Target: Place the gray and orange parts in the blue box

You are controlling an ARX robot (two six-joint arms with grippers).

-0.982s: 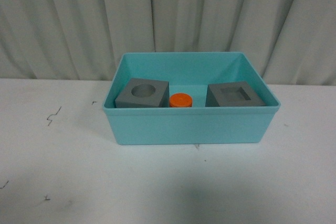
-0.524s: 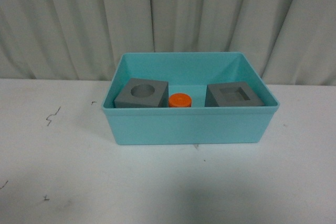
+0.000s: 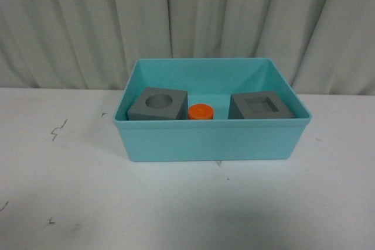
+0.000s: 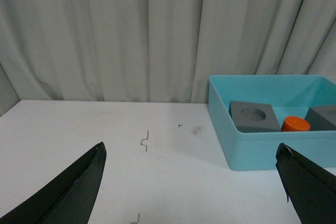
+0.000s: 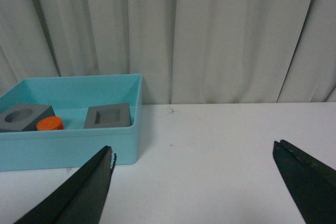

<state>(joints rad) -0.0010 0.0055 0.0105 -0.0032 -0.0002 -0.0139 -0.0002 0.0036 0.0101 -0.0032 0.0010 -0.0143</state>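
Note:
The blue box (image 3: 211, 140) stands on the white table in the front view. Inside it lie the gray cube with a round recess (image 3: 158, 104) at the left, the orange cylinder (image 3: 201, 112) in the middle and the gray cube with a square recess (image 3: 261, 105) at the right. Neither arm shows in the front view. My left gripper (image 4: 191, 153) is open and empty over the table, with the box (image 4: 252, 153) off to one side. My right gripper (image 5: 193, 149) is open and empty, with the box (image 5: 68, 148) off to one side.
A pleated gray curtain (image 3: 187, 16) hangs behind the table. Small dark marks (image 3: 58, 130) dot the white tabletop left of the box.

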